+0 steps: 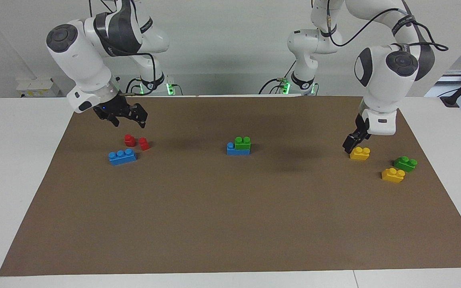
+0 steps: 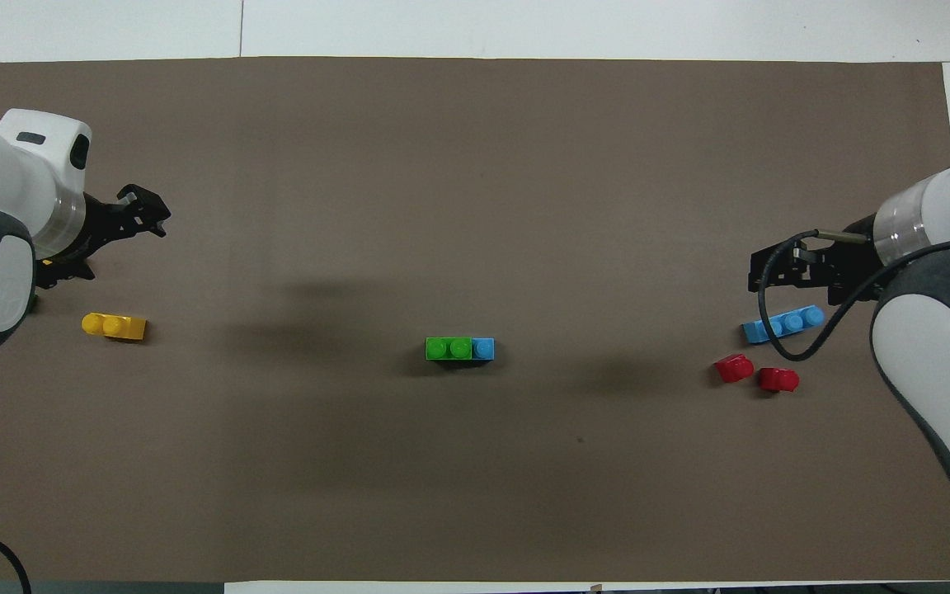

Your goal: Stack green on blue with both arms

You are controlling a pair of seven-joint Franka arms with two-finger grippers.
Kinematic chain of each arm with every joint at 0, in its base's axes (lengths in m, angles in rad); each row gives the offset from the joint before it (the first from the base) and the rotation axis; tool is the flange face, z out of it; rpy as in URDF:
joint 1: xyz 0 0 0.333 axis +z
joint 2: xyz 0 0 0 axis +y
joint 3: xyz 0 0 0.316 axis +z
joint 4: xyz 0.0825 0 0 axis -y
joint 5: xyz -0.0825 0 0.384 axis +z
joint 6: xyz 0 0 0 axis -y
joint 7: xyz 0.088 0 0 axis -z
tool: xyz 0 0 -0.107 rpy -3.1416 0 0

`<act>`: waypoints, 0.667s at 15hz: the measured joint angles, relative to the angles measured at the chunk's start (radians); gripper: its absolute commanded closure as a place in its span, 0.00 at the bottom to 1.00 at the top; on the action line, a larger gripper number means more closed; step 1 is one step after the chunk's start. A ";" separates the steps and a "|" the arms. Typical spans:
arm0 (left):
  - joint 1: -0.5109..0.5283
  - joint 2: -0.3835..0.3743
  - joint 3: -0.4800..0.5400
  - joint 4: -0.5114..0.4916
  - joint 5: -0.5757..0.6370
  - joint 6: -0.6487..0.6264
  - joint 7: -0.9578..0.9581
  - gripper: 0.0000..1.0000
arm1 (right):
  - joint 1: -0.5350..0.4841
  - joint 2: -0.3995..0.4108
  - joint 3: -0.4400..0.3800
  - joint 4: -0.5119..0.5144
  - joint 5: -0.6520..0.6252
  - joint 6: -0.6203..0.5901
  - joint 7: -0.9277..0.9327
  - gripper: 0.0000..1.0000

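Facing view | studded plastic green brick [image 1: 242, 141] on blue brick [image 1: 233, 149] | both jaws wide, empty

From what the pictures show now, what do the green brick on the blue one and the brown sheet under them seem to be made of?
The green brick and the blue brick under it look like moulded plastic: saturated uniform colour, rounded studs, a slight sheen. The brown sheet looks like matte paper or thin card, perhaps felt: flat, no shine, straight cut edges on the white table.
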 measured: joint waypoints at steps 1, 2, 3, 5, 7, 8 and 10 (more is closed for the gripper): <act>0.004 -0.003 0.001 0.020 0.000 -0.032 0.072 0.00 | -0.001 -0.002 0.000 0.032 -0.012 -0.038 -0.018 0.00; 0.008 -0.008 0.002 0.037 0.000 -0.064 0.143 0.00 | -0.006 -0.002 0.000 0.063 -0.028 -0.071 -0.036 0.00; 0.013 -0.016 0.003 0.048 0.000 -0.092 0.202 0.00 | -0.013 -0.002 0.000 0.087 -0.041 -0.097 -0.054 0.00; 0.021 -0.040 0.004 0.063 -0.014 -0.149 0.294 0.00 | -0.027 -0.002 -0.001 0.115 -0.049 -0.134 -0.077 0.00; 0.023 -0.071 0.005 0.073 -0.073 -0.196 0.330 0.00 | -0.033 0.001 -0.001 0.129 -0.063 -0.153 -0.083 0.00; 0.023 -0.084 0.004 0.084 -0.097 -0.225 0.337 0.00 | -0.033 0.001 -0.001 0.133 -0.079 -0.155 -0.085 0.00; 0.023 -0.100 0.003 0.119 -0.126 -0.289 0.342 0.00 | -0.035 0.003 -0.001 0.135 -0.094 -0.155 -0.092 0.00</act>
